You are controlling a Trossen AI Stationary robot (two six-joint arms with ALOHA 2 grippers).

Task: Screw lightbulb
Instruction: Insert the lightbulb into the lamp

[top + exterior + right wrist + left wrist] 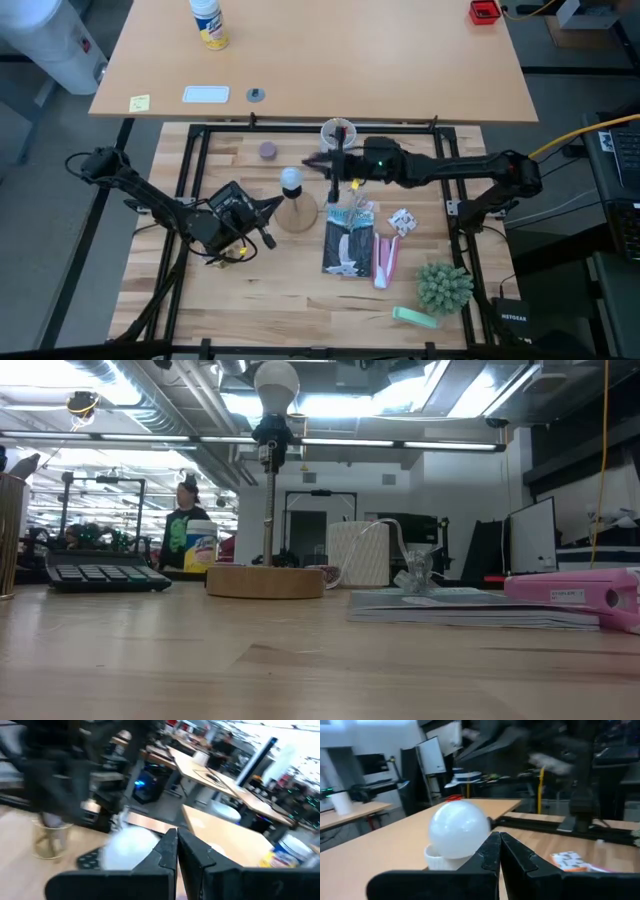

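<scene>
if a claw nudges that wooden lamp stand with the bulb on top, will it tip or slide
Probably slide: the wooden stand has a wide, flat disc base. The thin post carries the lightbulb high up, so a push near the top may rock it. The bulb looks like frosted glass, likely fragile.

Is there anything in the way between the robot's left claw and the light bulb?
Nothing visible is. The left gripper, shut, sits just beside the lightbulb, which already sits on top of the socket post of the wooden stand.
</scene>
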